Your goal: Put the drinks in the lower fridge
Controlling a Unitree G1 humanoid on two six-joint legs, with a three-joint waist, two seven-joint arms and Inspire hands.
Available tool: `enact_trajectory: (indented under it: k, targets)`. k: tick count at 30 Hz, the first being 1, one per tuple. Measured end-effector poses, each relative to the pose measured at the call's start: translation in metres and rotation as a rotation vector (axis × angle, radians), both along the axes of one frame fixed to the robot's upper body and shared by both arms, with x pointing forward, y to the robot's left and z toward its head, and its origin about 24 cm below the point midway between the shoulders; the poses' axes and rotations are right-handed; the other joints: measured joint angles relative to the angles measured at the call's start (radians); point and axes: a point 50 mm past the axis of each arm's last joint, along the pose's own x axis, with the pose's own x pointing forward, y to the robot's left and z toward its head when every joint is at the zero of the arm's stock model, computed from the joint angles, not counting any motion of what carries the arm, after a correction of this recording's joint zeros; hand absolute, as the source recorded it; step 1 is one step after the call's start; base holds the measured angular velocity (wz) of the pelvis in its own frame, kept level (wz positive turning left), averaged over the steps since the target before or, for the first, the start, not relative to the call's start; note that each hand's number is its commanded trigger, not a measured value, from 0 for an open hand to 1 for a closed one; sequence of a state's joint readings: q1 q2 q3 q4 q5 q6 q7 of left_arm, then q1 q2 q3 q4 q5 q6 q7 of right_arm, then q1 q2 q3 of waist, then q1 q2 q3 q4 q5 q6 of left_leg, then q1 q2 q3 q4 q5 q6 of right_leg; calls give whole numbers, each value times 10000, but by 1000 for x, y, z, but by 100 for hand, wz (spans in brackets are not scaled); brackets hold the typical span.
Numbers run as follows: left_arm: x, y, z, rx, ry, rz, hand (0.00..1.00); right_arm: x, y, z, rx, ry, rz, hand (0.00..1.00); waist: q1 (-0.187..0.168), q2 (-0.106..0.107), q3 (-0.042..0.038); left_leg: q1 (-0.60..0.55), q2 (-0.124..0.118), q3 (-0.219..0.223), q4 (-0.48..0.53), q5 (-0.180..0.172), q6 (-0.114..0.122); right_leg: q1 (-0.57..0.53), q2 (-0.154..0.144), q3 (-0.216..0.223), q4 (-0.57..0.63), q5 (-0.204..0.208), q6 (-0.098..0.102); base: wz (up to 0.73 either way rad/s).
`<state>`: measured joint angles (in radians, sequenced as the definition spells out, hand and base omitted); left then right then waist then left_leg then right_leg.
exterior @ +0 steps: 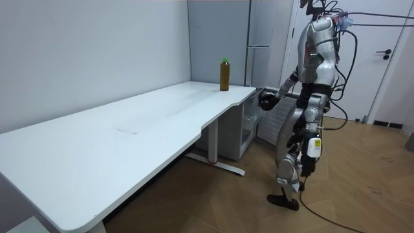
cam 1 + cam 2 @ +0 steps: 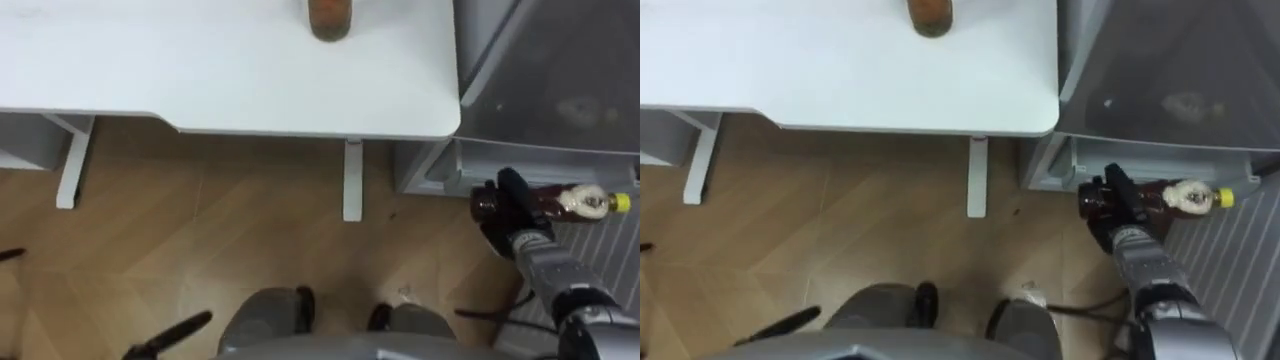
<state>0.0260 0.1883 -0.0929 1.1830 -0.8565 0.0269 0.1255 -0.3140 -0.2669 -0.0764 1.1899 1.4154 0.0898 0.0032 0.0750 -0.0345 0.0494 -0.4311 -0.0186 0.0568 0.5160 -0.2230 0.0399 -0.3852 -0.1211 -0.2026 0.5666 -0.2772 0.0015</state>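
Observation:
A brown drink bottle with a yellow cap (image 2: 570,203) lies sideways in my right hand (image 2: 512,212), whose dark fingers are curled round its body. It hangs just in front of the grey fridge (image 2: 560,90), by the lower compartment's rim (image 2: 440,170); the same bottle (image 2: 1170,196) is seen in the right eye view. A second brown bottle with a green cap (image 1: 224,74) stands upright near the far end of the white table (image 2: 200,70). My left hand (image 2: 165,335) hangs low at my side with straight fingers, holding nothing.
The table's white legs (image 2: 352,180) stand just left of the fridge. A ribbed grey panel (image 2: 610,260) lies low at the right, beside my right arm. Wooden floor stretches under and in front of the table. A white door (image 1: 388,65) is behind me.

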Motion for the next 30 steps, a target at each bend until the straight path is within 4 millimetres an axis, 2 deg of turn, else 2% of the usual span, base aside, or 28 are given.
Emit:
enact_trajectory:
  k: [1,4,7,11,13,16,20,22,25,30]
  targets:
    - [11,-3,2,-85,-271,-228,0,6,1,3,-7,-100,23,100,41,-132,19,-430,-4,-11,227,-2,3,-423,-10,42,206,-48,-4,5]
    - [27,-14,3,-194,-502,-1049,0,16,-4,12,-186,-229,-22,100,78,-192,13,-1201,28,-25,702,-20,32,-1162,14,143,576,-59,-2,-1]
    - [29,-17,2,-210,-478,-1480,0,27,-9,22,-349,-409,-62,100,119,-212,7,-1578,9,198,866,10,87,-1756,-54,388,976,-66,-6,-14]
    - [28,-16,2,-184,-412,-1592,0,35,-16,30,-570,-461,-172,100,97,-196,-1,-1889,-14,224,965,60,107,-2168,-190,394,1306,-133,-40,2]
    - [32,-16,3,-156,-454,-1722,0,47,-18,42,-705,-768,-161,100,102,-245,20,-2272,-98,288,1133,70,101,-2666,-247,501,1633,-181,-79,-2]
    - [36,-15,4,-106,-487,-1755,0,59,-24,56,-930,-1108,-174,100,144,-292,48,-2517,-97,468,1262,67,103,-3076,-313,677,1966,-248,-108,-7]
    - [40,-13,6,-128,-664,-1850,0,71,-27,70,-1151,-1511,-104,100,87,-391,93,-2903,-80,474,1495,44,71,-3484,-286,730,2211,-301,-163,-1]
    - [41,-11,6,-102,-690,-1883,0,77,-32,79,-1310,-1631,-173,100,100,-428,106,-3276,38,490,1820,-5,67,-3800,-275,721,2381,-307,-209,0]
    - [45,-6,9,103,-760,-2065,0,84,-35,90,-1482,-1861,-194,100,41,-498,117,-3639,65,494,2041,-47,64,-4148,-226,759,2563,-306,-228,-3]
    - [53,-3,12,367,-911,-2233,0,100,-31,108,-1306,-2131,-405,100,-108,-612,121,-4137,224,654,2271,-65,92,-4650,-141,845,2691,-243,-256,-9]
